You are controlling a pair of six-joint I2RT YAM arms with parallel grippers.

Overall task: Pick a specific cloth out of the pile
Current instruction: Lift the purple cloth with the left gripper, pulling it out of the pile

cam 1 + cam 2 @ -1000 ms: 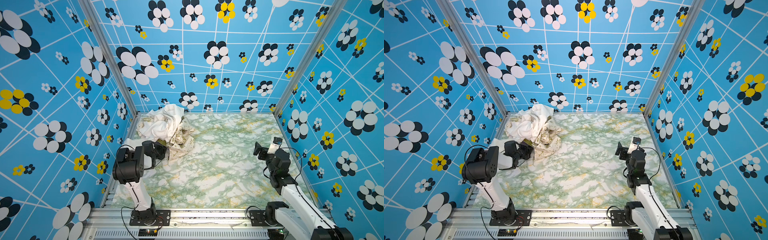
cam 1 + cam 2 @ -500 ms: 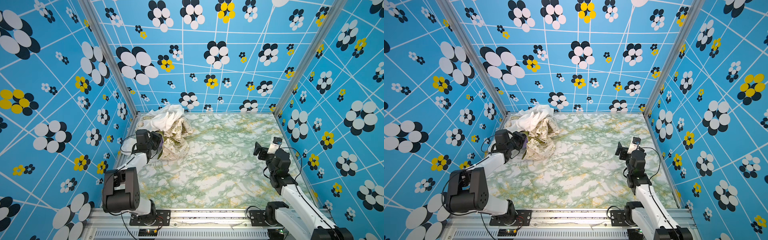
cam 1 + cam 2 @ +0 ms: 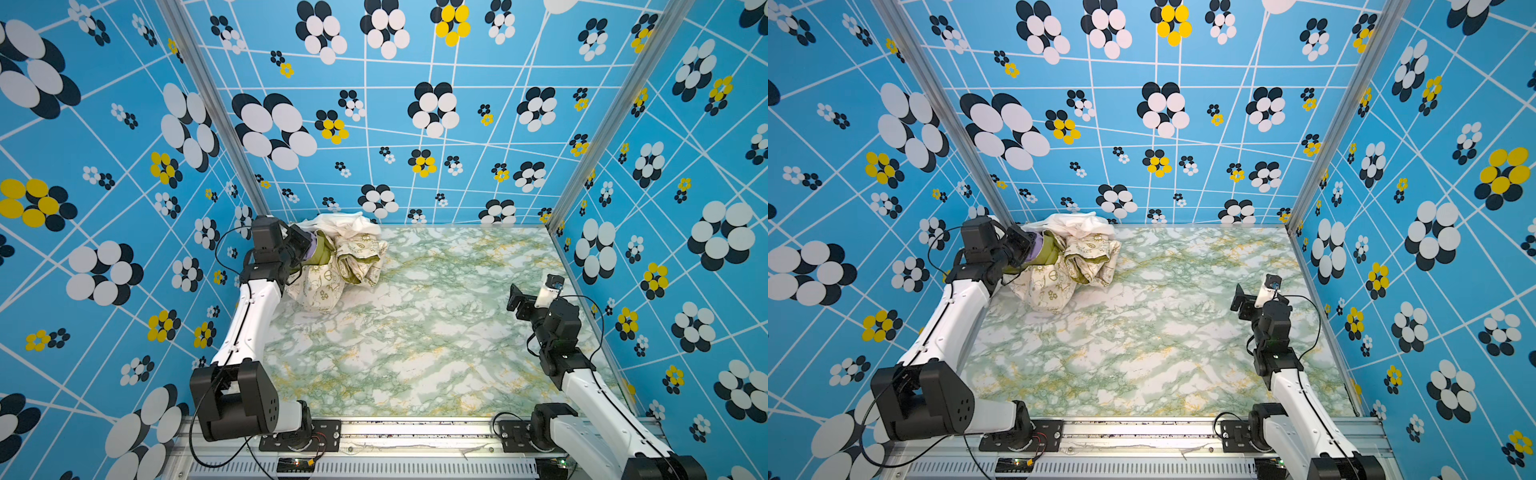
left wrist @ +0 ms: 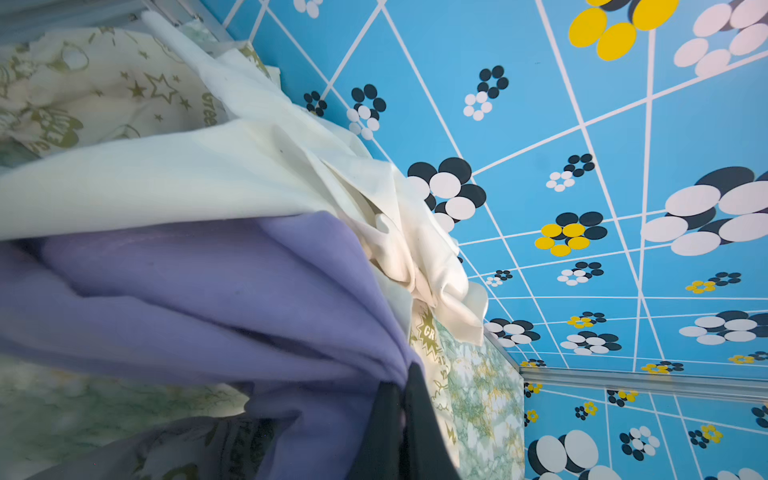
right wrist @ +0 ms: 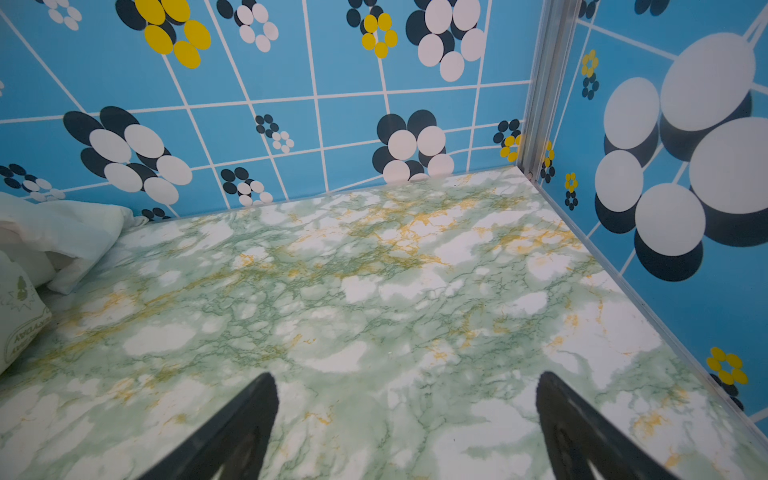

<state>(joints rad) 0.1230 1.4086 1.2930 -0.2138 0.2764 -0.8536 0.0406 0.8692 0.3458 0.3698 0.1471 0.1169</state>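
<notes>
In both top views the left gripper (image 3: 306, 249) is clenched on the plain lavender soft cloth (image 3: 311, 251), at the left edge of the crumpled pile (image 3: 349, 259) of white, cream-printed and olive fabrics, far left on the green-marbled table (image 3: 415, 332). The right gripper (image 3: 514, 300) hovers released at the right. The left wrist view shows lavender folds pinched beneath white fabric (image 4: 187, 183). The right wrist view shows spread jaws over the table.

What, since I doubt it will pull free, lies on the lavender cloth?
The white cloth overlaps the lavender cloth along one edge; the olive-green piece and cream printed cloth lie against it. The left gripper is shut on a fold. Its remainder under the pile is hidden.
</notes>
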